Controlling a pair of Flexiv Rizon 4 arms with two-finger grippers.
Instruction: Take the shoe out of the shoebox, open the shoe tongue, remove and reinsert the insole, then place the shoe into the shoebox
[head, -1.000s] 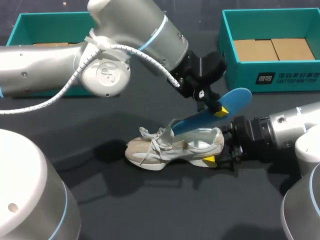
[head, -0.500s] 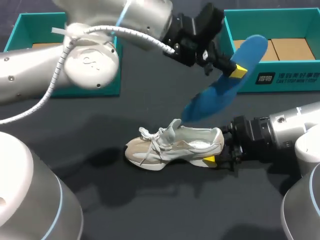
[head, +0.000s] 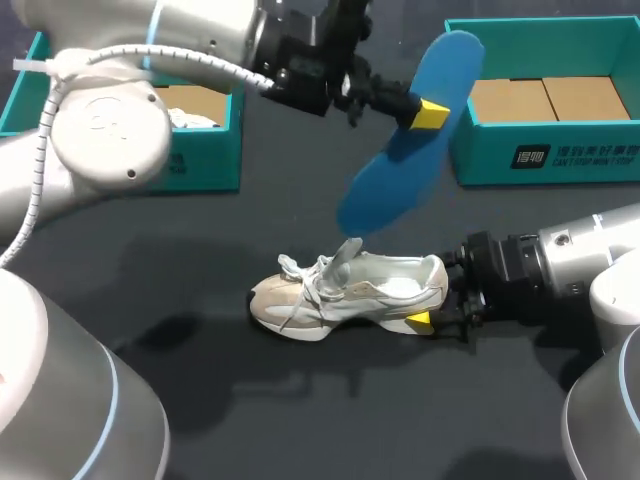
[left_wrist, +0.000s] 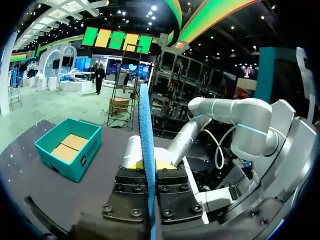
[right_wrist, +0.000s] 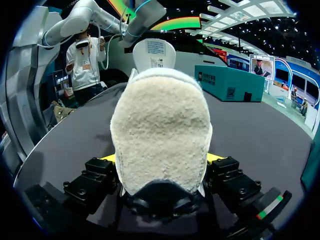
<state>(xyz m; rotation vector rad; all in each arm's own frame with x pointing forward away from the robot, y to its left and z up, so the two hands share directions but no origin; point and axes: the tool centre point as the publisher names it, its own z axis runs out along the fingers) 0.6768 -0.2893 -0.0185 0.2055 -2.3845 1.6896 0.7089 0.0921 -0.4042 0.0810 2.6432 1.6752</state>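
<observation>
A beige and white shoe (head: 340, 293) lies on its sole on the dark table, toe to the left. My right gripper (head: 438, 296) is at its heel; in the right wrist view the fuzzy heel (right_wrist: 160, 135) fills the space between both fingers, so the right gripper (right_wrist: 161, 161) is shut on it. My left gripper (head: 418, 110) hangs high above the shoe, shut on a blue insole (head: 400, 165) that slants down towards the shoe without touching it. In the left wrist view the insole (left_wrist: 145, 125) stands edge-on, pinched between the left gripper (left_wrist: 148, 165) fingers.
An open teal shoebox (head: 545, 160) with a cardboard floor stands at the back right. A second teal box (head: 205, 160) sits at the back left, partly behind my left arm. Bare dark table surrounds the shoe.
My left gripper has pulled the blue insole up out of the shoe and carried it higher and farther back. The shoe and my right arm have stayed put.
</observation>
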